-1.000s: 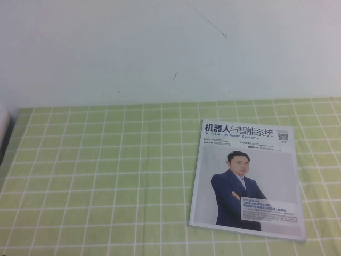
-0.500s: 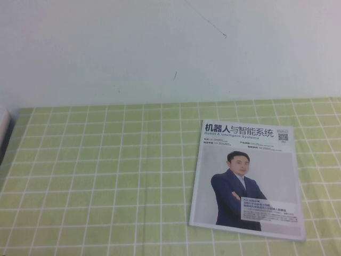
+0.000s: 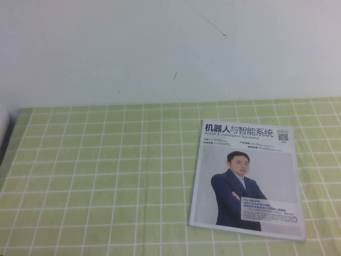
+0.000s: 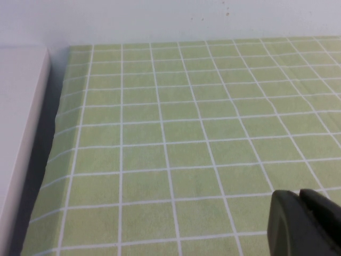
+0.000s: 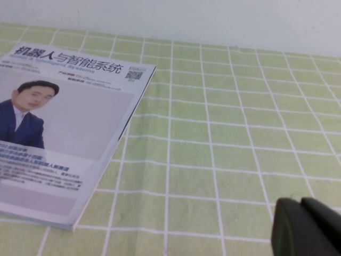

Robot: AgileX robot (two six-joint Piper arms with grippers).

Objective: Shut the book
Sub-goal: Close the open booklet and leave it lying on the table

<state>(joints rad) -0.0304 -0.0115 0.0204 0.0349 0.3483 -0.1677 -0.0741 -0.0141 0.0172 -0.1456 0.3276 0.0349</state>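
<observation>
The fingers [image 5: 287, 229] of the right gripper [image 5: 301, 202] are pressed together, tip against tip, with nothing between them, and they hang low over the cloth [image 5: 229, 144]. The book [image 5: 58, 122] lies ahead of them and off to one side, well apart, with several bare squares of cloth between. It is closed and flat, front cover up, showing a man in a dark suit under a line of Chinese title characters and a small QR code at one corner. In the high view the book [image 3: 248, 178] sits on the right half of the table, its lower edge near the table's front. The left gripper [image 4: 301, 194] also has its fingers [image 4: 285, 224] closed against each other and empty, low above bare green-checked cloth. Further from these fingers the cloth ends at a white ledge [image 4: 21, 133]. Beyond the cloth's far edge rises a white wall [image 3: 160, 48].
</observation>
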